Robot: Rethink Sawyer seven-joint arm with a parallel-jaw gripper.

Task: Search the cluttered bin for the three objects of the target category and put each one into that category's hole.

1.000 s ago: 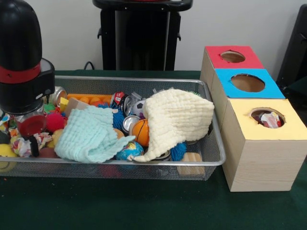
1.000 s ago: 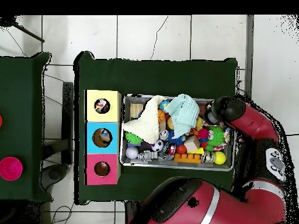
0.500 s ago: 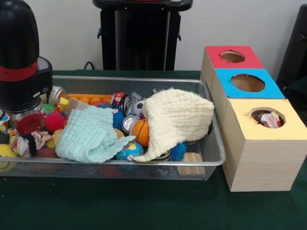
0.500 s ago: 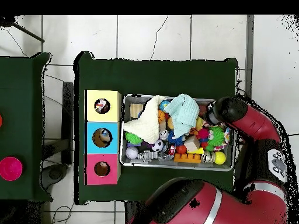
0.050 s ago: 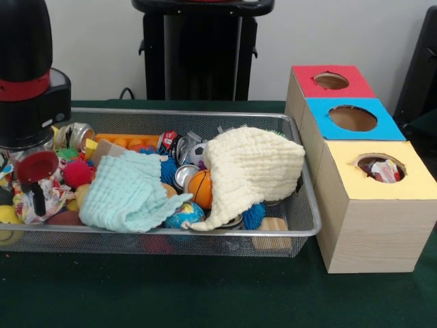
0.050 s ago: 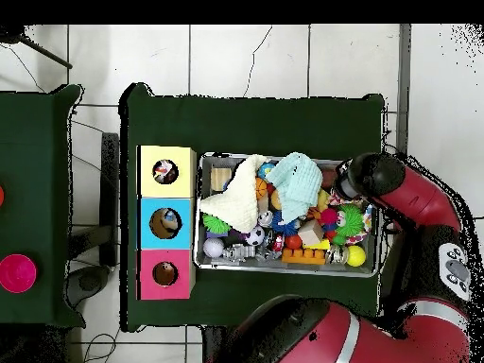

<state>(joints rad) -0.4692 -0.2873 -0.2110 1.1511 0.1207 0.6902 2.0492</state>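
Front view: wire bin [image 5: 300, 229] holds a yellow cloth [image 5: 252, 167], mint cloth [image 5: 126, 191], balls and cans. Gripper [image 5: 33, 179] at 9 o'clock; grip state cannot be told. Boxes at 3 o'clock.

Overhead view: arm [image 6: 406, 194] at the bin's [image 6: 284, 268] 3 o'clock end; yellow box [image 6: 166, 171], blue box [image 6: 165, 223], red box [image 6: 165, 274] at 9 o'clock.

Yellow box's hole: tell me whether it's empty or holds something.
Holds something. The yellow box shows crumpled, reddish-and-white material inside its hole in the front view.
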